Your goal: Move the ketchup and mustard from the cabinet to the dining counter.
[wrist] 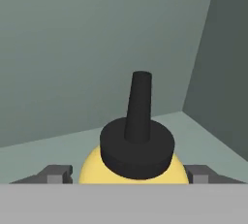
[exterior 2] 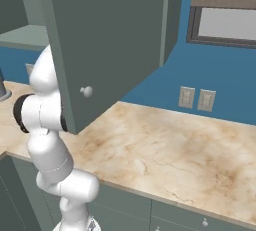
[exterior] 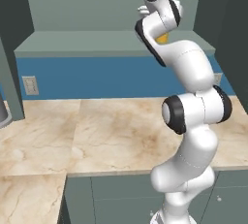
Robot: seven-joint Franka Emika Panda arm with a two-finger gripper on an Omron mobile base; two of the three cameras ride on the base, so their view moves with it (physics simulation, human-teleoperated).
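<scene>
1. Mustard (wrist: 133, 167) stands upright on the cabinet shelf (wrist: 58, 155), close to the back right inner corner; dark cap and nozzle point up, yellow shoulders visible below the cap
2. Gripper (wrist: 131, 174) straddles the bottle: one grey fingertip (wrist: 57, 173) on each side of the yellow body, just beside it. Jaws spread wide; can't tell if the pads actually touch the bottle, so grip unconfirmed
3. Left base view: arm reaches up into the open cabinet (exterior: 111, 41), a sliver of yellow mustard (exterior: 162, 37) shows behind the wrist
4. Right base view: open cabinet door (exterior 2: 107, 45) with round pale knob (exterior 2: 86, 92) hides the hand and most of the upper arm
5. Below the cabinet: marble worktop (exterior: 97, 131), blue wall (exterior 2: 210, 75) with sockets (exterior 2: 196, 98)
</scene>
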